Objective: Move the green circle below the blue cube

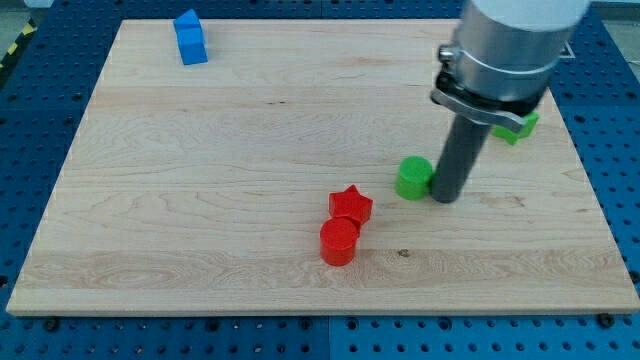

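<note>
The tool, my tip point(443, 197), grips nothing and touches the green circle's point(412, 178) right side, with the blue cube point(189, 38) far up-left.

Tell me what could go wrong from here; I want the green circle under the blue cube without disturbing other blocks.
My tip sits at the green circle's right side. Pushing straight toward the view's left could graze the red star, which touches the red cylinder. The round block may also slip off my tip on the long diagonal to the blue cube. The arm hides part of the green star.
</note>
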